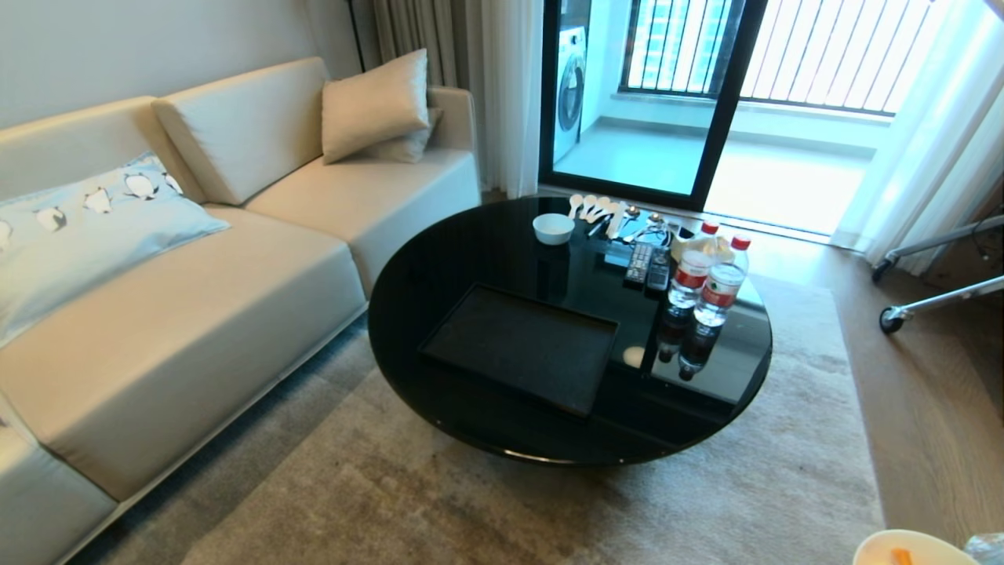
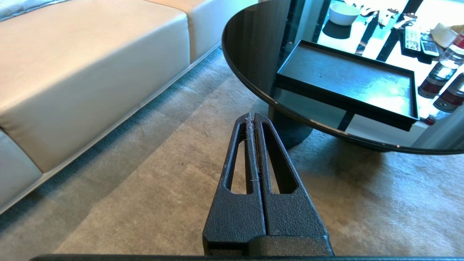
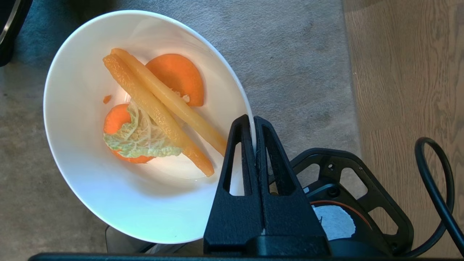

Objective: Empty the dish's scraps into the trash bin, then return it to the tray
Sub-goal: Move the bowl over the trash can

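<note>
Glossy black round table [image 1: 486, 259] bearing tray [image 1: 522, 345], beige sofa [image 1: 180, 329] alongside; right hand [image 3: 255, 125] clamping dish [image 3: 87, 174]

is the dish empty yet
Not empty: the dish, pinched at its rim by the right gripper, still holds the scraps.

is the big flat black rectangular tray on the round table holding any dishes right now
No, the matte black rectangular tray lies bare on the glossy round black table.
</note>
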